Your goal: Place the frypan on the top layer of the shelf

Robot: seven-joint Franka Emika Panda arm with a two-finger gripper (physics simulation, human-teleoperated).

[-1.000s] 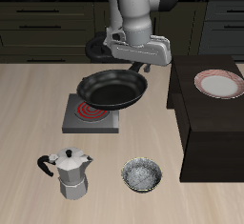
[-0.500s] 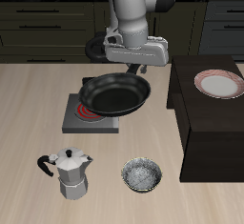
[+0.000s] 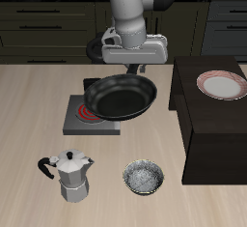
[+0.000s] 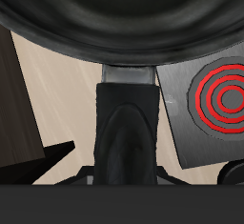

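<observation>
The round black frypan (image 3: pixel 120 96) hangs tilted in the air above the burner plate, its rim toward the table's front. My gripper (image 3: pixel 132 67) is shut on the frypan's handle near the pan body. In the wrist view the pan (image 4: pixel 124 18) fills the top of the frame beyond the handle (image 4: pixel 126 123), which runs between my fingers. The dark shelf (image 3: pixel 214 125) stands beside the pan, its flat top about level with the pan. A corner of the shelf shows in the wrist view (image 4: pixel 21 104).
A grey burner plate (image 3: pixel 72 120) with red rings lies under the pan; it also shows in the wrist view (image 4: pixel 214 104). A pink-rimmed white plate (image 3: pixel 220 84) sits on the shelf's top. A moka pot (image 3: pixel 69 176) and a speckled bowl (image 3: pixel 144 178) stand near the table's front edge.
The gripper has carried the frypan a little toward the shelf. Nothing else has moved.
</observation>
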